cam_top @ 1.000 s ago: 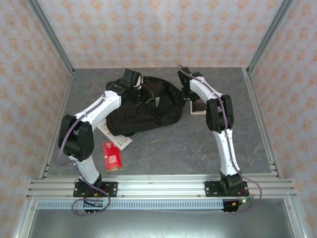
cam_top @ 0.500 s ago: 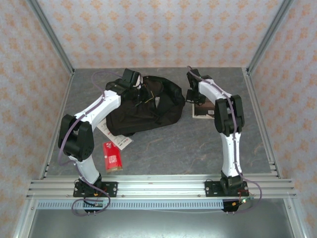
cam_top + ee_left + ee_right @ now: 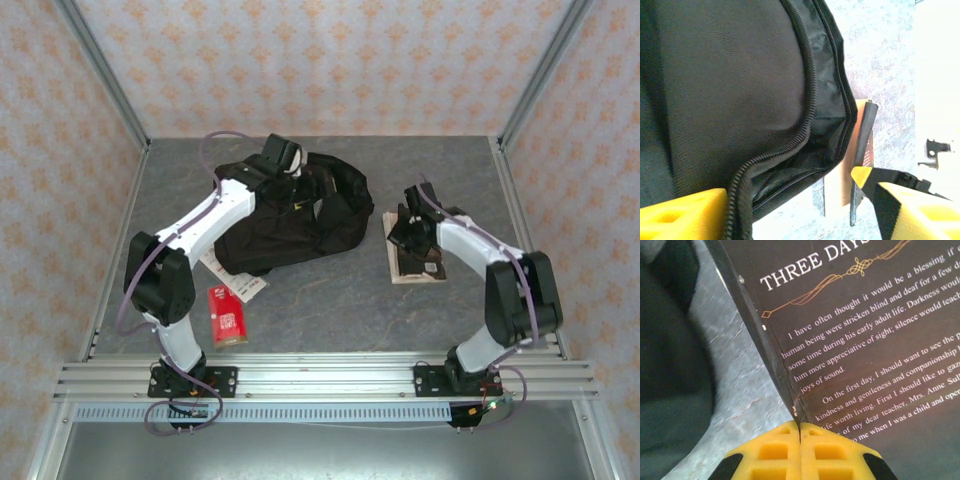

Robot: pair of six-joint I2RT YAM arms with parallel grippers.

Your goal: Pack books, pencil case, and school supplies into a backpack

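Black book (image 3: 865, 340) is held tilted above the desk (image 3: 340, 300), in the right gripper (image 3: 800, 437). The two yellow fingers are pressed together with only a thin line between them. The dark edge of the book runs from the upper left straight into this line, so the gripper pinches the black book at that edge. The cover is cut off at the top and at the right. The title reads "THREE DAYS" before it is cut, and its white lines climb toward the right.

From above, the black book (image 3: 420, 262) has its long axis running from near to far, a little turned. The right gripper (image 3: 405, 235) hides its far end. A pale margin shows around it, and I cannot tell if that is a second book.

The backpack (image 3: 290, 225) lies to the left of the right gripper, apart from the book. The left gripper (image 3: 292, 170) is over its far part. In the wrist view the left gripper (image 3: 790, 220) is wide open, with the zip (image 3: 807, 100) passing beside one finger, and I cannot see any grasp on the fabric. The inside of the backpack (image 3: 730, 90) is too dark to read.

A red packet (image 3: 226, 315) lies near the left arm's base. A white-and-red card (image 3: 240, 283) is partly hidden under the bag.
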